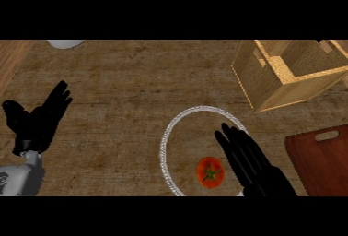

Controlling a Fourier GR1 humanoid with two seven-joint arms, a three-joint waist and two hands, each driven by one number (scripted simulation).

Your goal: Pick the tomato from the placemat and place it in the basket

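Observation:
A red tomato point(210, 172) with a green stem lies on a round brown placemat point(187, 138) edged in white, near the placemat's lower part. My right hand point(248, 159) hovers just right of the tomato, its fingers straight and pointing up the view, apart from the fruit. A tall wicker basket point(289, 73) with wooden rims stands at the upper right. At the left edge my left hand point(37, 122) rests open, fingers up.
A dark red cutting board point(323, 161) with a handle slot lies at the right edge. Part of a white bowl point(66, 44) shows at the top left. A lighter wooden strip point(10, 60) runs along the upper left corner.

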